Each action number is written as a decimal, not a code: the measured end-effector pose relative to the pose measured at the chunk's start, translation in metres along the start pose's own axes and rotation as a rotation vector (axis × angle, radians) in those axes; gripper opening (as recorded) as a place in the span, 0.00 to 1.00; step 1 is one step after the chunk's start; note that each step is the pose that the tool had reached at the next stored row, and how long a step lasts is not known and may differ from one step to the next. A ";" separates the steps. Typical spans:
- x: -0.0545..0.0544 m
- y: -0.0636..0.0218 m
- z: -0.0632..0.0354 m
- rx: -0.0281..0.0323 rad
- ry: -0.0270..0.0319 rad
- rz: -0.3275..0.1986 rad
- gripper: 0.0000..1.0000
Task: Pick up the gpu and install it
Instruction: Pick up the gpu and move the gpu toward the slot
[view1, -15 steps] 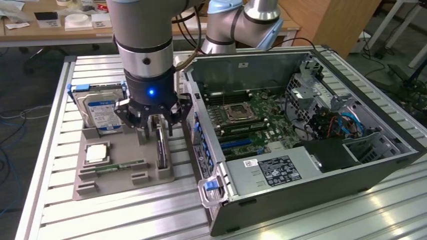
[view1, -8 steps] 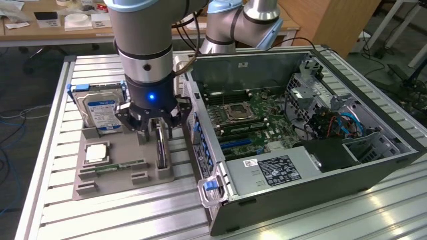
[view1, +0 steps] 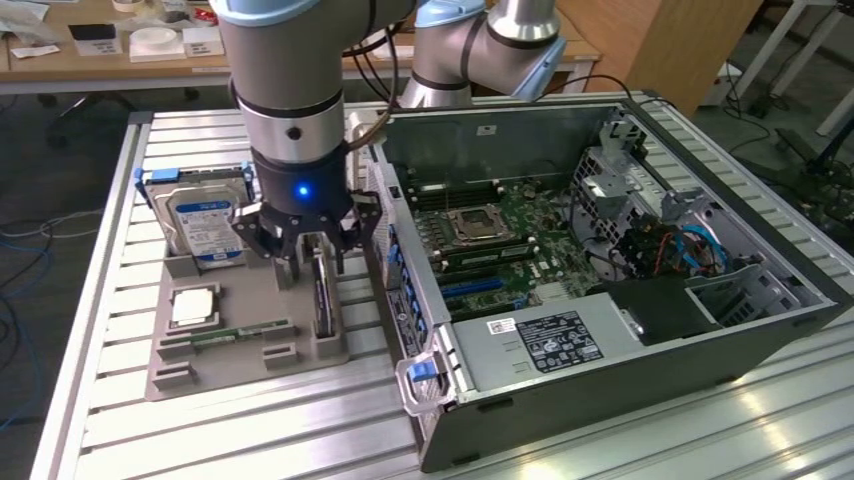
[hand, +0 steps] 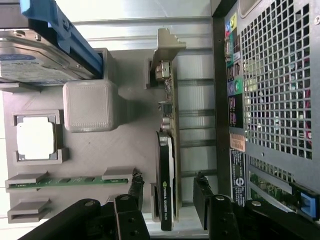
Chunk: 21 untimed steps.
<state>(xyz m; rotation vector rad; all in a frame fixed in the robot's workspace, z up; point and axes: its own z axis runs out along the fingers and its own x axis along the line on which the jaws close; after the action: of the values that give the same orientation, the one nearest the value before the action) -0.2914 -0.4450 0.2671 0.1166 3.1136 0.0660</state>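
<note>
Black fingers (hand: 202, 200) of the gripper (hand: 168, 182) stand spread wide apart and have hold of nothing. In the gap between them runs the gpu (hand: 166, 150), a thin black card standing on its long edge in a slot of the grey holder tray (hand: 135, 140). Space shows on each side of the card, so neither finger touches it. The card's silvery end bracket (hand: 167, 47) sits at the end farthest from the fingers, and pale lettering on its black shroud shows close to the fingertips.

Outside one finger, just beside it, rises the perforated rear panel of the computer case (hand: 270, 100). The case lies on its side with its cover off, and the motherboard (view1: 487, 235) shows inside.

Outside the other finger the tray carries three more parts. A narrow green memory stick (hand: 65, 181) lies nearest that finger. A square processor (hand: 35, 140) sits in its own pocket past the stick. Farther still, a silver hard drive (hand: 30, 65) with a blue label and a blue rail stands on edge. A grey block (hand: 90, 105) of the tray stands between the hard drive and the card.

Tray and case rest on a ribbed aluminium table (view1: 107, 400). In the exterior view the arm (view1: 287, 90) hangs straight down over the tray.
</note>
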 end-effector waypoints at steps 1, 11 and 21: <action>0.000 0.0007 0.0014 0.0001 0.0001 0.000 0.53; 0.001 0.0037 0.0171 0.0001 0.0001 0.000 0.53; 0.001 0.0055 0.0258 0.0001 0.0001 0.000 0.53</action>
<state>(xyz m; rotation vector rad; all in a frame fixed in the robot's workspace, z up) -0.2915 -0.4384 0.2415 0.1169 3.1137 0.0659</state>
